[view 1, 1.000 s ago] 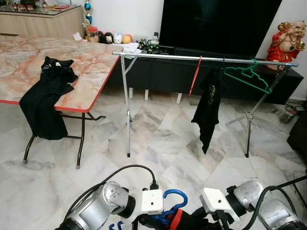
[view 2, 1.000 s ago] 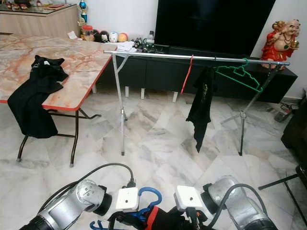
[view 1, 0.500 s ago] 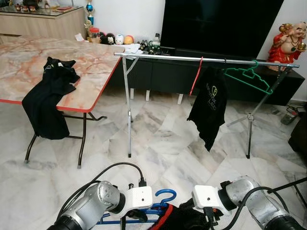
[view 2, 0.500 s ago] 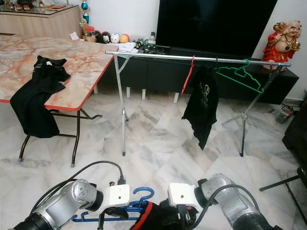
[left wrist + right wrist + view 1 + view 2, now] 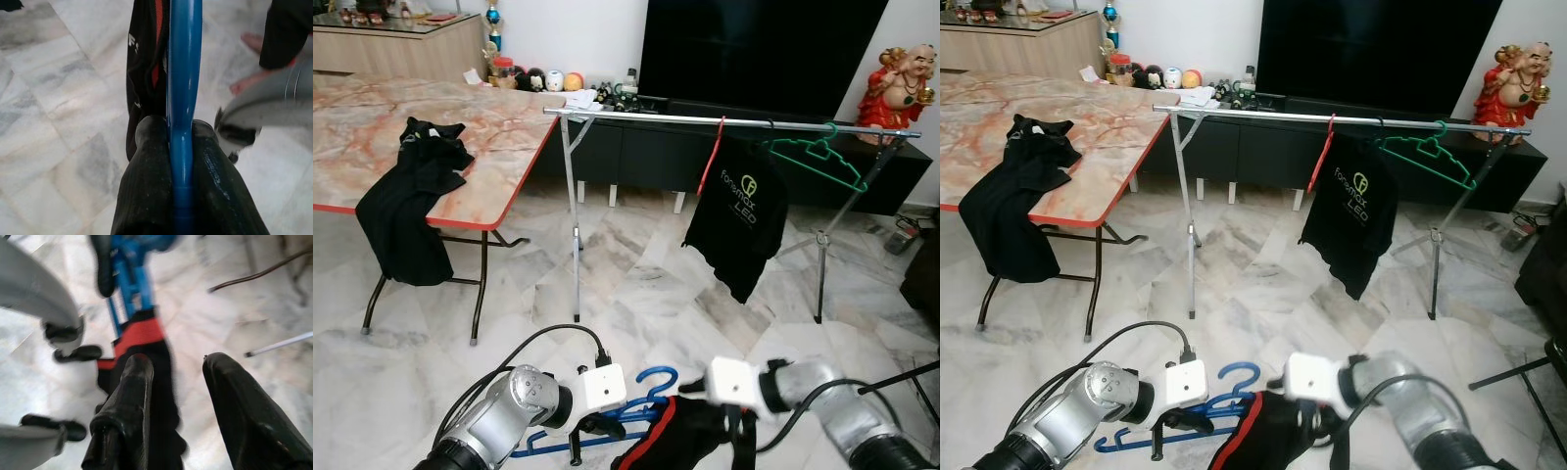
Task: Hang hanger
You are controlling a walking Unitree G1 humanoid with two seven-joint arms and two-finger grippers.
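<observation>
Low before me, over the marble floor (image 5: 636, 294), my left gripper (image 5: 182, 147) clamps its fingers on the blue hanger (image 5: 641, 397), a glossy plastic one with a curled hook, lying nearly level and carrying a black garment with red trim (image 5: 680, 441). To its right, my right gripper (image 5: 173, 396) has its fingers spread apart, one against the garment's cloth. Since a second ago the hanger has tipped flatter and the right wrist has slid toward it. Farther right, the black shirt (image 5: 739, 211) on the rail (image 5: 646, 117) has swung to show its logo.
</observation>
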